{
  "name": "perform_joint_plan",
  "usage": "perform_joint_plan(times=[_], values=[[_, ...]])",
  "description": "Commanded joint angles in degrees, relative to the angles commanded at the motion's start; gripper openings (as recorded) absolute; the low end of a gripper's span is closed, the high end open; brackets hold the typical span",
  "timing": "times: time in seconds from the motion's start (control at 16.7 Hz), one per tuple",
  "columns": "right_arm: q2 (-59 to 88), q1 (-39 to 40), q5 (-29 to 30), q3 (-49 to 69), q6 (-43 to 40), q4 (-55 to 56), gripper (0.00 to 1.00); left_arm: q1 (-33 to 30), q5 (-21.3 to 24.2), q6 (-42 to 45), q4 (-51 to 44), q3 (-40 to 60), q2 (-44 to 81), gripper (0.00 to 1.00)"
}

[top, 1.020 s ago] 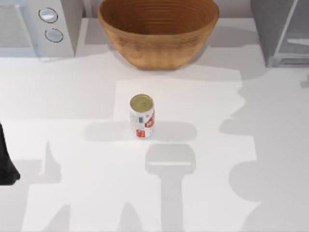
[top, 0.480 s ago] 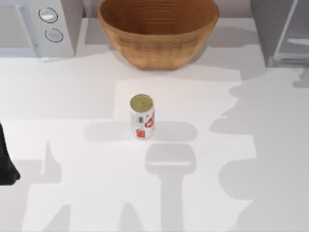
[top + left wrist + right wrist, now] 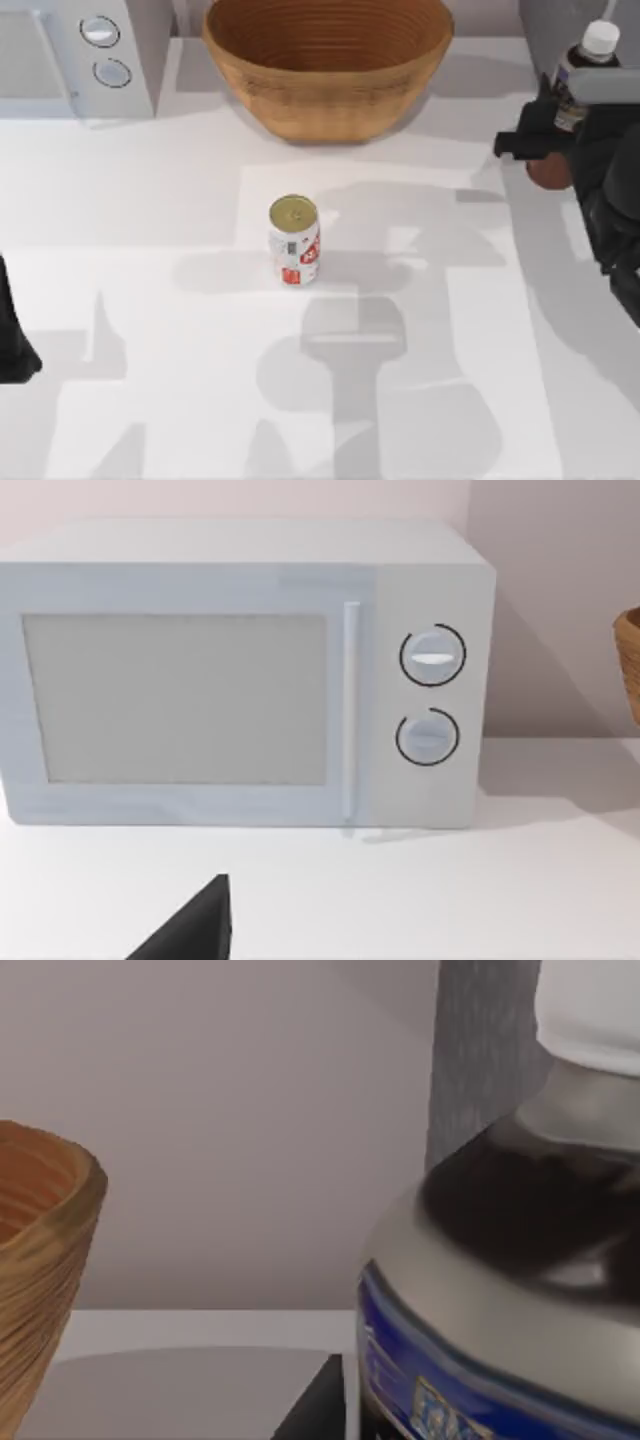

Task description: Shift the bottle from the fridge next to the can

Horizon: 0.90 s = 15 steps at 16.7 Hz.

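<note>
Right gripper (image 3: 553,135) at the table's right side, near the back, in front of the fridge (image 3: 545,25) (grey cabinet corner, top right of the top view). Clamped on the bottle (image 3: 580,75): white cap and grey-blue label poking up above the dark fingers, reddish-brown base rounding out just below them. Bottle held upright or nearly so, out in front of the fridge rather than inside it; whether its base touches the table (image 3: 150,200) cannot be told. In the right wrist view, bottle (image 3: 500,1290) very close, blue label band, dark liquid in the shoulder, white cap at the upper edge, grey fridge wall (image 3: 480,1060) behind it.

Can (image 3: 294,241) upright mid-table, gold top, red marks on white, well apart from the bottle (off to the left of it in the top view). Wicker bowl (image 3: 328,60) at the back centre, behind the can, not touching it; rim of the bowl (image 3: 40,1260) also in the right wrist view. Microwave (image 3: 80,55) at the back left, two round knobs; same microwave (image 3: 250,675) face-on in the left wrist view.

Left arm parked at the left edge of the table, dark part of the left gripper (image 3: 12,340) just inside the top view; finger state cannot be told.
</note>
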Motion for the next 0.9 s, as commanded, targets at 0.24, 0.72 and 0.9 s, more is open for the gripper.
perform_joint_plan(times=[0.24, 0.72, 0.9], values=[[2.1, 16.5, 16.6, -1.8, -0.1, 4.5, 0.0, 0.0, 0.0, 0.0, 0.0, 0.0, 0.0, 1.0], [2.3, 24.6, 24.6, -3.3, -0.2, 6.6, 0.0, 0.0, 0.0, 0.0, 0.0, 0.0, 0.0, 1.0], [2.3, 24.5, 24.5, -3.2, -0.1, 6.5, 0.0, 0.0, 0.0, 0.0, 0.0, 0.0, 0.0, 1.0]])
